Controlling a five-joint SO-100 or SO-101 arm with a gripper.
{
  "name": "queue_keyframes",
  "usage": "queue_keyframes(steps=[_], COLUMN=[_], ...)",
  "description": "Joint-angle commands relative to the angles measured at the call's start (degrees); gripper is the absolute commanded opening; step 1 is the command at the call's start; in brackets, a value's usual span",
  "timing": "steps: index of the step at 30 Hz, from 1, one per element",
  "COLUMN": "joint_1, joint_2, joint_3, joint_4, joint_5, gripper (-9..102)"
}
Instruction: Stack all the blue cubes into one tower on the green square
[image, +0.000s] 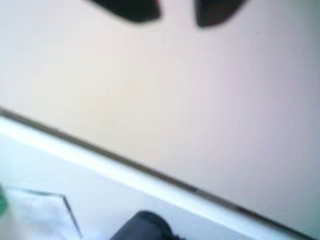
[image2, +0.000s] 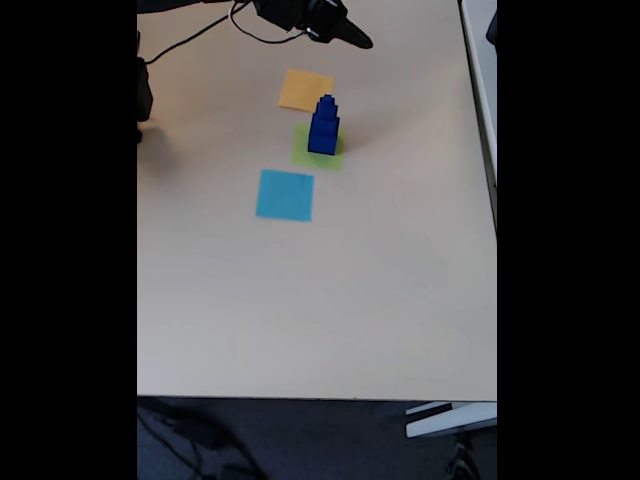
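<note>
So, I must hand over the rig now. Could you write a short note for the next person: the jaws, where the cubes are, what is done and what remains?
Gripper: raised at the table's far edge in the fixed view, away from the stack. In the wrist view the jaws are nearly shut with nothing between them.
Blue cubes: stacked in one tower, larger below, smaller on top, standing on the green square.
Orange square and light-blue square: bare.
Done: tower appears built; no loose cube visible on the table.
Left: nothing obvious; perhaps park the arm.
</note>
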Motion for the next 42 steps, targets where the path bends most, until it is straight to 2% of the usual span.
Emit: queue_keyframes(steps=[1, 3, 7, 14, 20, 25, 36, 42], joint_1=[-1.58, -2.37, -0.62, 6.15, 11.60, 10.99, 8.44, 8.61], joint_2=[5.80, 6.86, 8.79, 23.38, 51.24, 74.71, 99.40, 100.28], joint_3=[-13.97, -21.80, -35.24, -32.52, 0.26, 27.60, 54.58, 58.18], joint_4=[6.86, 14.33, 33.84, 52.29, 50.89, 42.63, 36.21, 36.04], joint_5=[-13.71, -20.57, -24.52, -26.81, -30.06, -32.17, -35.24, -36.91], gripper=[0, 0, 0, 0, 0, 0, 0, 0])
